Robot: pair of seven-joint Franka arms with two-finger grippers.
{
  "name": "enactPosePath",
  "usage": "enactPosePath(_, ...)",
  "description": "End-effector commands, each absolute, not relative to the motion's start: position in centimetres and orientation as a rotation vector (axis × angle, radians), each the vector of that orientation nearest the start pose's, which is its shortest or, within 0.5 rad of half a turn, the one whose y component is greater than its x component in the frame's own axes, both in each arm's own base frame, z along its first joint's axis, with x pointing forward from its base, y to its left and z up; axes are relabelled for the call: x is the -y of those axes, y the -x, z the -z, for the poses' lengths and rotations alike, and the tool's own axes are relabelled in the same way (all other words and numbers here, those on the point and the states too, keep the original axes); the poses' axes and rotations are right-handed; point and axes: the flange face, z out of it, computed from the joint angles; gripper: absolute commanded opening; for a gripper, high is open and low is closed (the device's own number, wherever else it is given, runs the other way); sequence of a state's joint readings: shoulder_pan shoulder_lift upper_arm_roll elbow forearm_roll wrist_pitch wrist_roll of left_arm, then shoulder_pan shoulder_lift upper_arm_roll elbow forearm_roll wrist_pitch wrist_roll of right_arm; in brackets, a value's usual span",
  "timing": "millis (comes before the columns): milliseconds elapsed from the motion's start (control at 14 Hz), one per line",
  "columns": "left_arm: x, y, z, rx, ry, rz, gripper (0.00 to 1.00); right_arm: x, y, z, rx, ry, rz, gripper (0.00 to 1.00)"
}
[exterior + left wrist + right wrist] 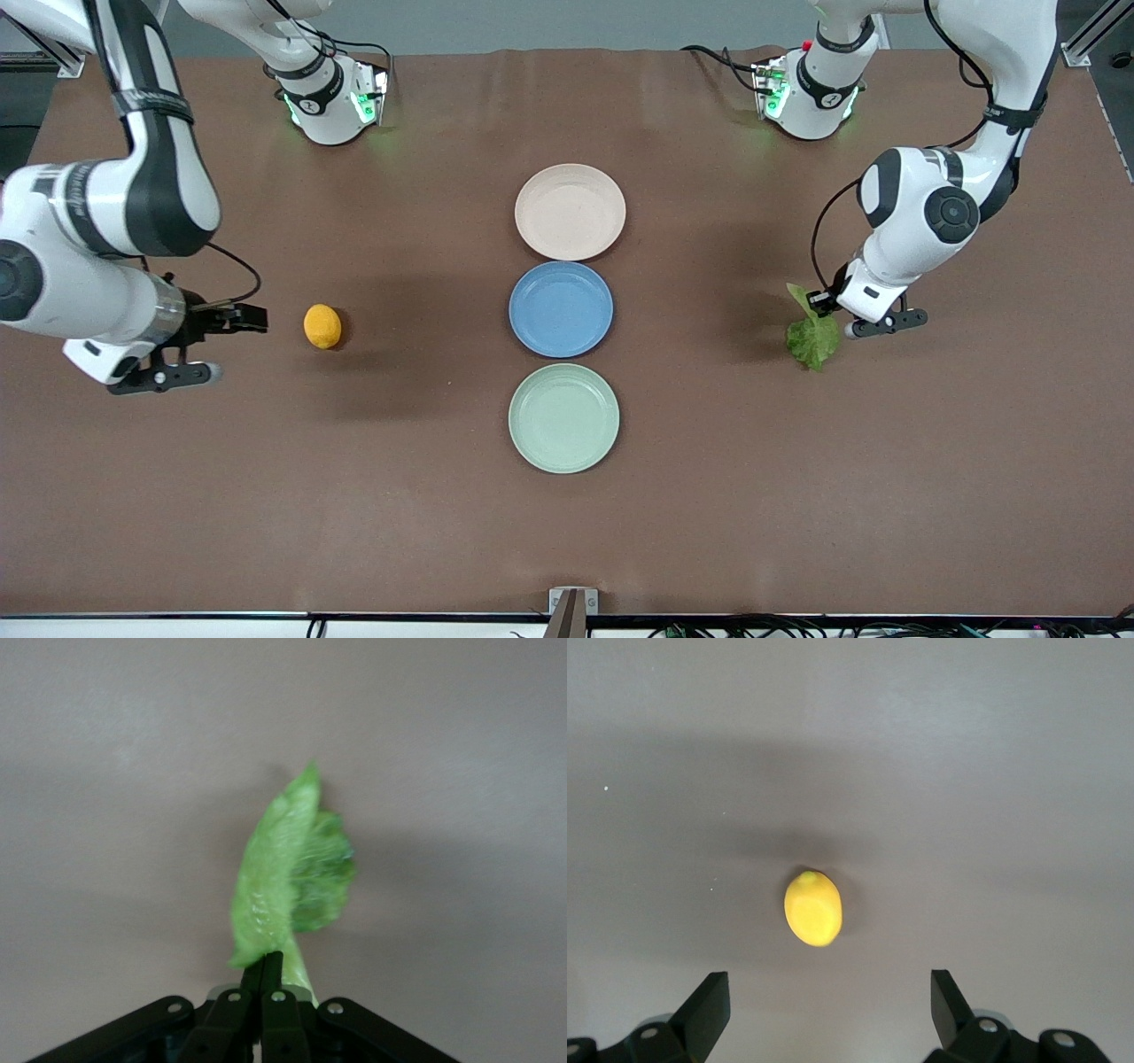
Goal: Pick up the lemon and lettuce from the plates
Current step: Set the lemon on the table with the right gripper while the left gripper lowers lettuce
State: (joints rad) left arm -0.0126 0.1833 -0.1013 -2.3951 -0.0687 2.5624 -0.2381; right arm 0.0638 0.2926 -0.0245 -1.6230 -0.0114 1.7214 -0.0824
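While the three plates are sitting bare in a single column at the middle of the table, both task items are lying or hanging away from them.

Item, lemon: resting on the table toward the right arm's end, well apart from the plates, about level with the blue plate. In the right wrist view the lemon is showing as a yellow oval lying free on the bare surface, nothing touching it.

Item, right gripper: hovering over the table just beside the lemon, on the side away from the plates. Its jaws are standing wide apart and holding nothing; both fingertips are showing with the lemon ahead of the gap between them.

Item, lettuce: hanging over the table toward the left arm's end, well apart from the plates. In the left wrist view the lettuce is showing as a crinkled green leaf.

Item, left gripper: held over the table, jaws pressed together on the stem end of the leaf; the left gripper is pinching it at the base.

Item, plates: beige-pink plate farthest from the front camera, blue plate in the middle, mint green plate nearest.
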Motion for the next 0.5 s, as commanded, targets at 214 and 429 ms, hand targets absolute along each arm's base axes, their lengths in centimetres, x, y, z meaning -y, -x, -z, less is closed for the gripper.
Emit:
enactPosePath(214,3.2,-49.0,-21.0,0.208,3.179,-0.124,0.15,-0.6,-63.4,-49.5,0.177,3.147,-0.268,1.00)
enactPosePath(429,3.1,-50.0,-23.3,0.214,3.179,-0.112,1.00,-0.4,-63.8,-52.9,0.169,3.166,-0.200,1.00)
